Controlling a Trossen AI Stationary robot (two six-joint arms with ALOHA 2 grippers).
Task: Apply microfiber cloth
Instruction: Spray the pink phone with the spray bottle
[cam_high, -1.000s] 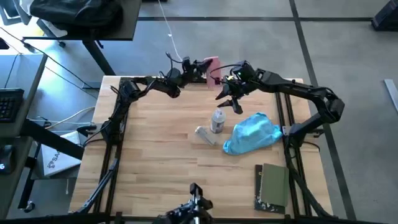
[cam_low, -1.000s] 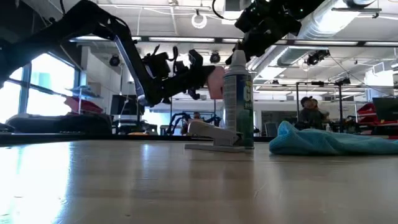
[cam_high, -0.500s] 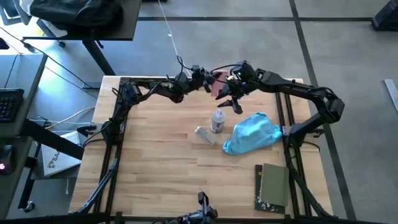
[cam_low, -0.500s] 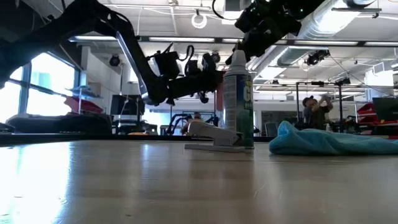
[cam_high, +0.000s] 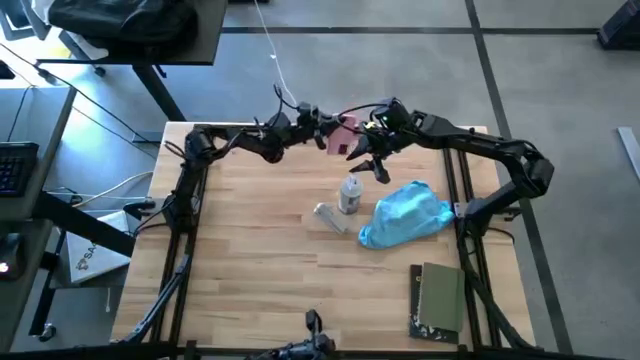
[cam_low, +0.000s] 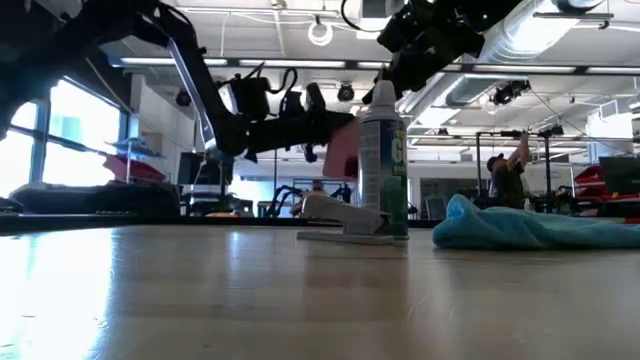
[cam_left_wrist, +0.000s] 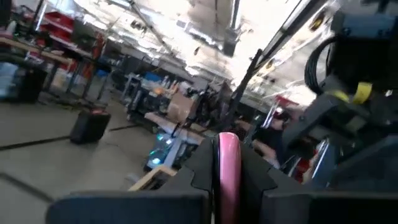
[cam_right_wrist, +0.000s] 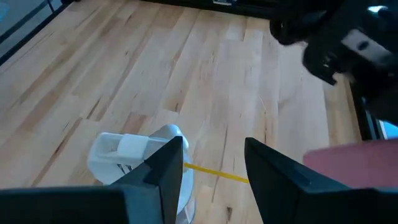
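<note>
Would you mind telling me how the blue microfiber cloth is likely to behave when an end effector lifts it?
The microfiber cloth lies bunched with soft folds, so it will probably droop and hang loosely. It looks thin, so likely light. Lying low and spread, it shouldn't roll or tip.

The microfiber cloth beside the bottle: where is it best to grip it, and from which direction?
Probably from above, pinching the raised fold at the top of the microfiber cloth. It lies crumpled in a soft heap on the table, so its flat edges give little to hold. The right gripper, open, hangs nearest.
</note>
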